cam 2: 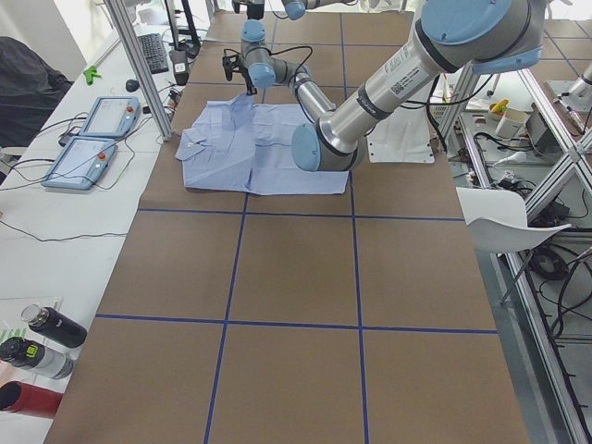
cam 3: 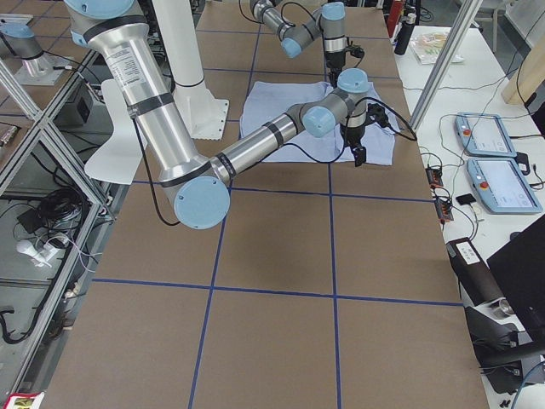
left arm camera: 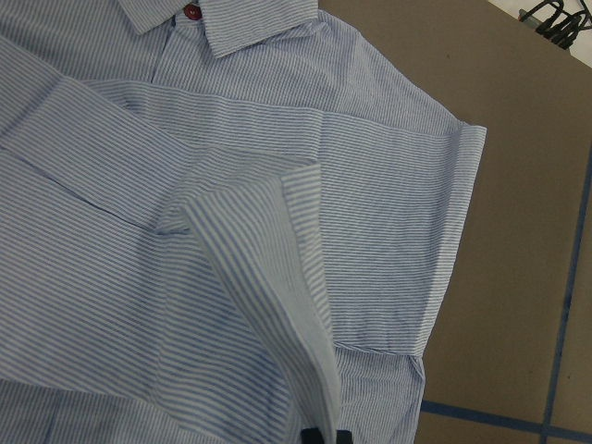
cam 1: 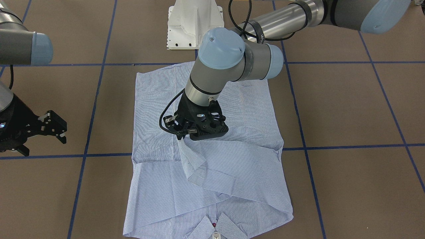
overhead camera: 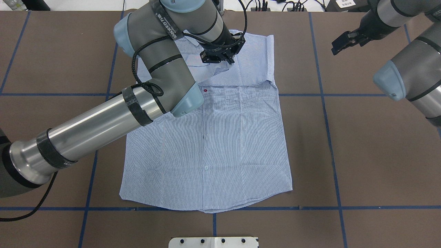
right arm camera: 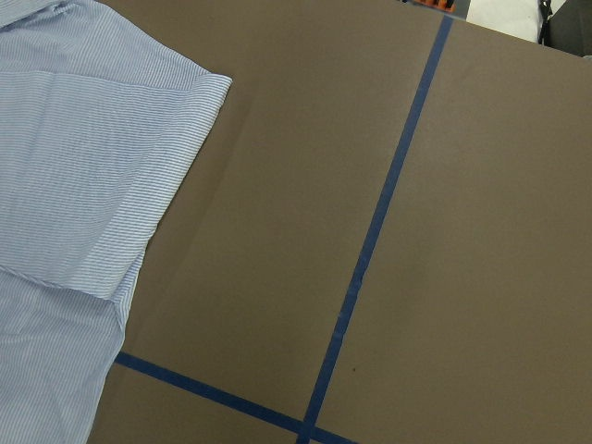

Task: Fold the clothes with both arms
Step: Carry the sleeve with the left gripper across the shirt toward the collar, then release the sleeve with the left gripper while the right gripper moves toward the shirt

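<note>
— Grip first: what did your left claw hold?

— My left gripper (cam 1: 182, 135) was pinched shut on the cuff end of one sleeve (cam 1: 212, 162). The sleeve belonged to the light blue and white fine-striped, long-sleeved button-up cloth shirt (overhead camera: 220, 144). That was just left of centre in the front-facing frame. In my left wrist view the striped cuff edge ran down to my black fingertips (left arm camera: 313, 435) at the bottom edge.

— And where was the shirt?

— It lay front up on the flat brown table (cam 1: 348, 106), which was crossed by blue tape lines (cam 1: 332, 62). It filled the middle of the overhead frame, hem toward the bottom. Its collar (cam 1: 215, 227) and a small dark red button (cam 1: 214, 225) sat at the bottom edge of the front-facing frame. The sleeve I held rose off the cloth and draped across the chest.

— What about your other claw?

— My right gripper (cam 1: 46, 141) hung at the left edge of the front-facing frame, well clear of the shirt. Its jaws were apart and it held nothing. Its wrist camera caught a folded shirt edge at upper left.
</note>
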Controlling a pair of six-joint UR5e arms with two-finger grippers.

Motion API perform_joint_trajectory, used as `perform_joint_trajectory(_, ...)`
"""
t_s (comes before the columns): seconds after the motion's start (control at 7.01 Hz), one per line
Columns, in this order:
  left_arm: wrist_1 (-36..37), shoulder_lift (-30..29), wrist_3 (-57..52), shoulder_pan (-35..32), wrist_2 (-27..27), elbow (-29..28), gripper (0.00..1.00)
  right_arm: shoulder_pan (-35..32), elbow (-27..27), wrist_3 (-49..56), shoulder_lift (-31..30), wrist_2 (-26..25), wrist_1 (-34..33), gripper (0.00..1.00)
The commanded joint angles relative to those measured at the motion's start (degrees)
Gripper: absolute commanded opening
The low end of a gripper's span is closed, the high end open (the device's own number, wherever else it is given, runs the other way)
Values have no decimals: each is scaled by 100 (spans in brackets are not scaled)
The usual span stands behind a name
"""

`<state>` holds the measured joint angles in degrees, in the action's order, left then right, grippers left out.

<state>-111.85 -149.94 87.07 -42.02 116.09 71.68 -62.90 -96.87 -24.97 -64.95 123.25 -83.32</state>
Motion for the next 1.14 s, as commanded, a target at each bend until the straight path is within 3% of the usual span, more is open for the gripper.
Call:
perform_joint_trajectory(0.0,-39,218,-75,79,-25,-5,0,15,-7,-8,0,-3,0,99)
perform_joint_trajectory(0.29,-48,281,-85,447,-436,-57,0,33,-7,-8,0,6,0,99)
perform_joint_trajectory(0.57,-65,229,-76,798,-456,-49,0,41,-16,-17,0,6,0,99)
perform_joint_trajectory(0.71,-231,255,-84,1009,-578,-57,11,41,-16,-8,0,6,0,99)
perform_joint_trajectory(0.86,-372,229,-32,1185,-744,-92,43,50,-24,-17,0,14,0,99)
perform_joint_trajectory(1.0,-582,229,-40,1231,-772,-93,99,68,-24,-87,0,15,0,99)
